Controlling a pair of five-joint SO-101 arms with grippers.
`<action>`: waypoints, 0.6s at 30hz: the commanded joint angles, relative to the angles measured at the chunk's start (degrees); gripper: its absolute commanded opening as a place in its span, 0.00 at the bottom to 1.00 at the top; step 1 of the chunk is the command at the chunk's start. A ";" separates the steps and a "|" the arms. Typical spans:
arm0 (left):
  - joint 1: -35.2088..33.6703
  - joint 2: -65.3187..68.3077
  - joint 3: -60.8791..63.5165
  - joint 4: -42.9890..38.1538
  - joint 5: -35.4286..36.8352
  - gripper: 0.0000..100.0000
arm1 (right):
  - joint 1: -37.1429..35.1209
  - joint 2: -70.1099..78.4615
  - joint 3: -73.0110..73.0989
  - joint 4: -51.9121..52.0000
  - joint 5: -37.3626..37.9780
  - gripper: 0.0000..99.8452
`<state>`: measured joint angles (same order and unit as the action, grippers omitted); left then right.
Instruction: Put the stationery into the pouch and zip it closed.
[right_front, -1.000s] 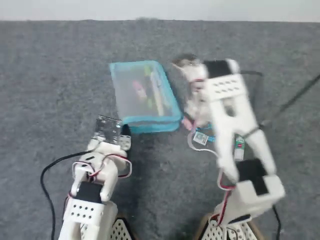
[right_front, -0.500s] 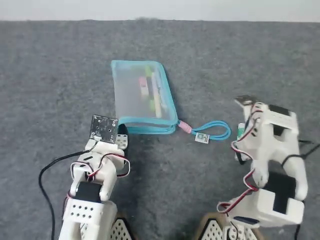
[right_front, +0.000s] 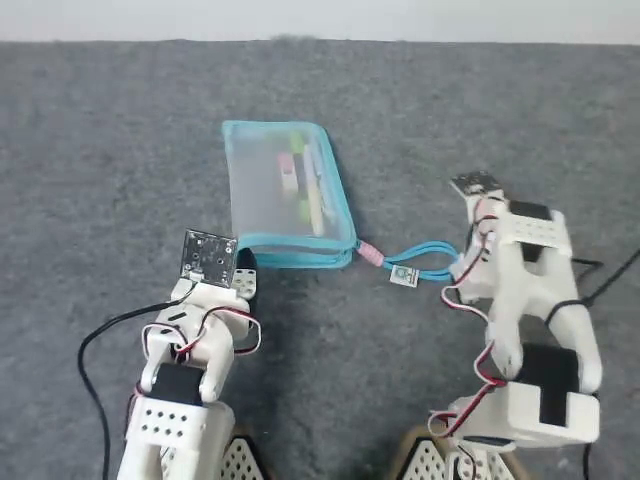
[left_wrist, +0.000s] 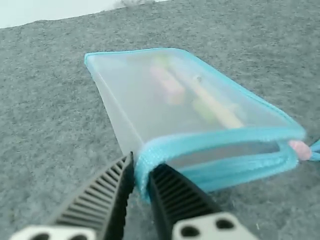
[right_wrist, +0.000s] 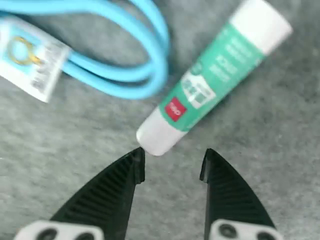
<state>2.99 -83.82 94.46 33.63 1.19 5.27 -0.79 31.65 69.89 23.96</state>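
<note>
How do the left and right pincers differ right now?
The left pincer is shut on the pouch at its teal corner; the right pincer is open and holds nothing. The left touches the pouch; the right is by the end of the glue stick, near the strap loop. Both are black and ribbed.

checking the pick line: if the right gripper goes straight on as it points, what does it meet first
Probably the near end of the glue stick, just ahead of the open right gripper; depth is unclear.
</note>
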 joint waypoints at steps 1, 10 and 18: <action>0.44 -0.88 -1.71 0.53 -0.79 0.01 | -4.26 -3.82 -3.43 1.27 -4.75 0.18; 0.70 -0.88 -1.98 0.53 -0.79 0.01 | -5.41 -2.77 -2.81 -2.15 -12.57 0.18; 0.44 -0.88 -1.89 0.70 -0.79 0.01 | -2.86 5.93 -2.99 -5.23 -13.10 0.18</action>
<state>2.99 -83.82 94.46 33.63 1.19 0.62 3.96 31.21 65.85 11.47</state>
